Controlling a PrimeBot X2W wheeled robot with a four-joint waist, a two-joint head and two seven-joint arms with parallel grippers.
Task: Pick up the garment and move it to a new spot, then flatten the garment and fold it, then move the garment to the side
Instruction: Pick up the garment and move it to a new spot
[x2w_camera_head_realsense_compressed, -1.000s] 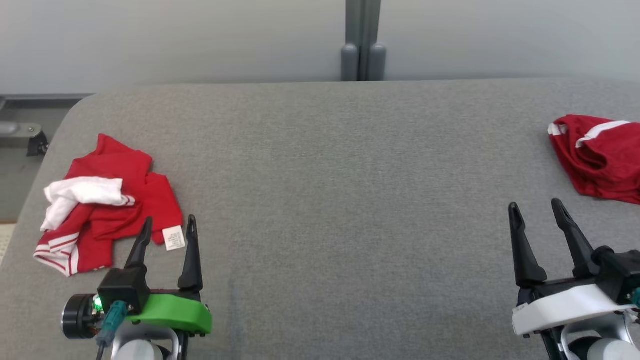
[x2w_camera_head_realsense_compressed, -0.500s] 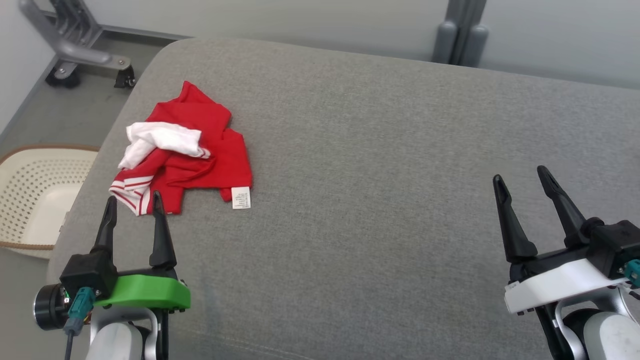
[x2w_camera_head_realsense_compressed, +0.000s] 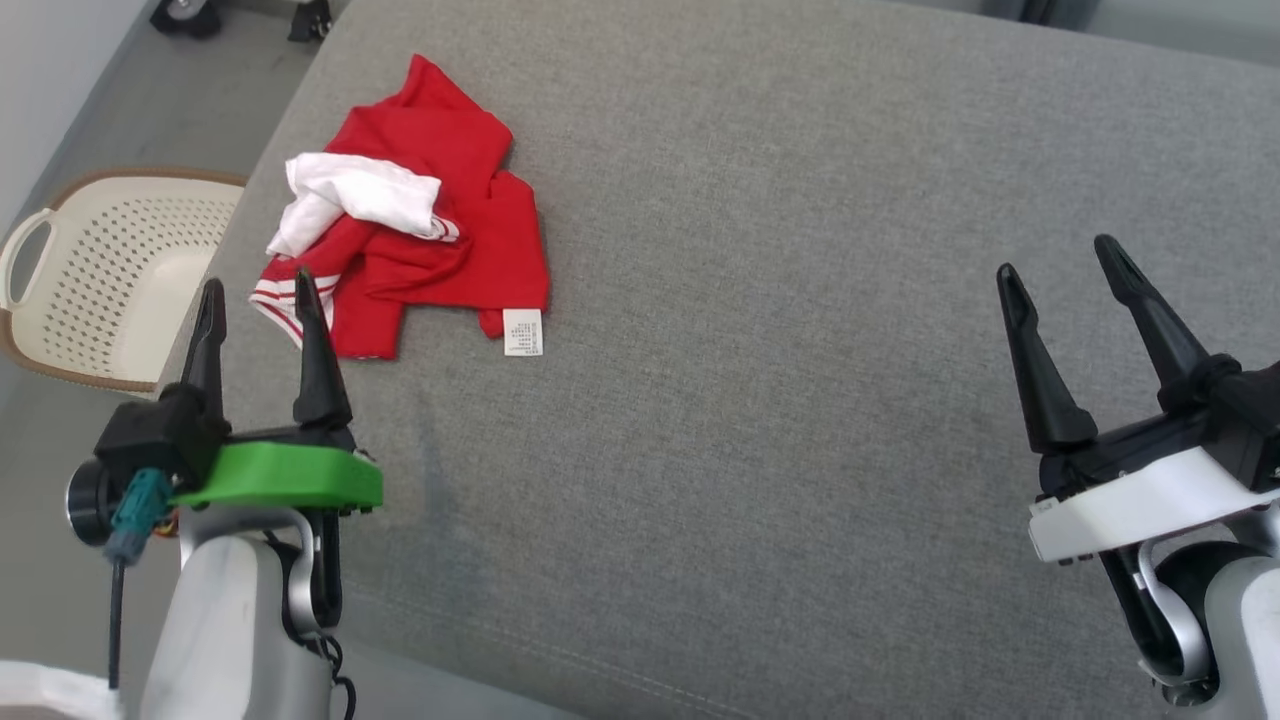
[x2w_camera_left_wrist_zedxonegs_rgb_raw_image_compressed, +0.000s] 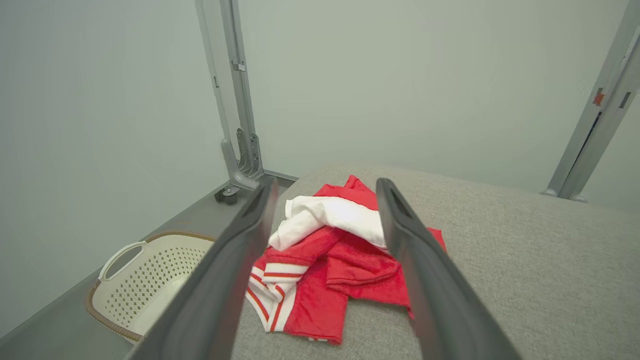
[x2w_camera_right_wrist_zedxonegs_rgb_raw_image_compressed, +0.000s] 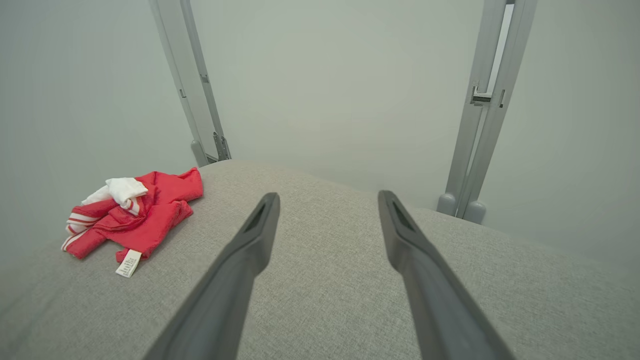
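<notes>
Grey table (x2w_camera_head_realsense_compressed: 780, 430), garment (x2w_camera_head_realsense_compressed: 445, 250) near left edge

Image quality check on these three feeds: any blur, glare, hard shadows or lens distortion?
Head view: sharp, even soft light, no glare, faint shadow by the left tool on the grey fabric cushion. Left wrist view: its near fingers blurred, crumpled red-and-white garment crisp. Right wrist view: hazy, low contrast; grey metal posts splay outward, likely wide-angle distortion.

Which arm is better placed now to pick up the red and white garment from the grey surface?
Left. The left claw, open, is right at the near edge of the garment and points at it. The right claw, also open, is far away across the grey surface.
</notes>
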